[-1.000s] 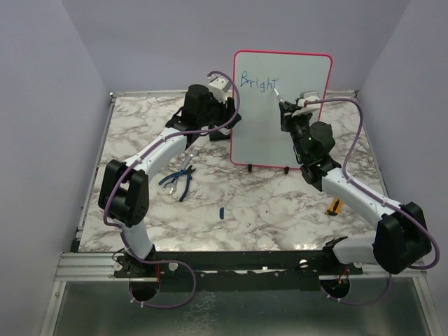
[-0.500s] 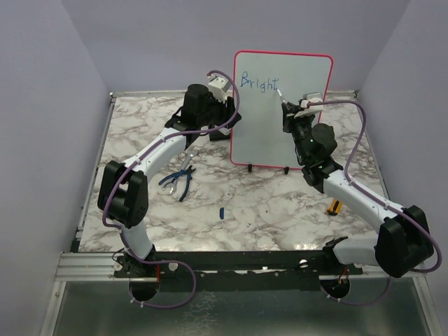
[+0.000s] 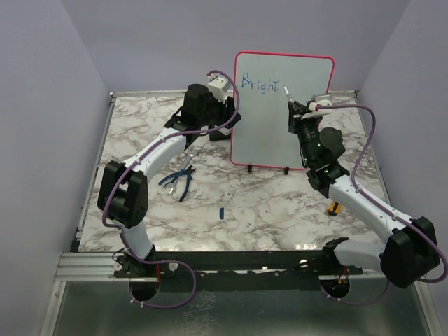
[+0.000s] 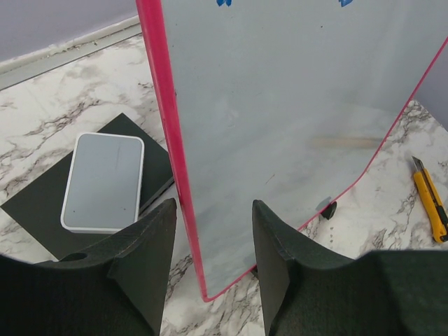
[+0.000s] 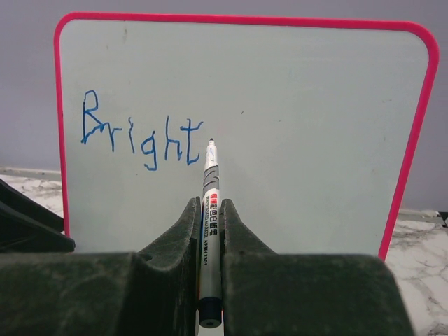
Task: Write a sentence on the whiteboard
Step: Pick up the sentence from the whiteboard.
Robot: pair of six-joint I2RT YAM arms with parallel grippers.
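The whiteboard (image 3: 280,122) stands upright at the back of the marble table, with a red-pink frame and black feet. The sentence (image 3: 259,83) reads only "Bright" in blue, at the board's upper left (image 5: 140,136). My right gripper (image 5: 210,204) is shut on a grey-white marker (image 5: 211,168). The marker's tip points at the board just right of the last letter; whether it touches is unclear. In the top view the marker (image 3: 288,94) rises from that gripper (image 3: 297,109). My left gripper (image 4: 213,210) is open, in front of the board's left edge (image 4: 171,119).
Blue-handled pliers (image 3: 178,182) and a small blue cap (image 3: 221,211) lie front left of the board. A yellow utility knife (image 3: 335,206) lies on the right, also in the left wrist view (image 4: 430,196). A white-topped eraser block (image 4: 105,182) rests on a black pad (image 4: 35,210) behind the board.
My right gripper has carried the marker to the right, from the last letter of "Bright" to the blank board beside it. The left arm has not moved.
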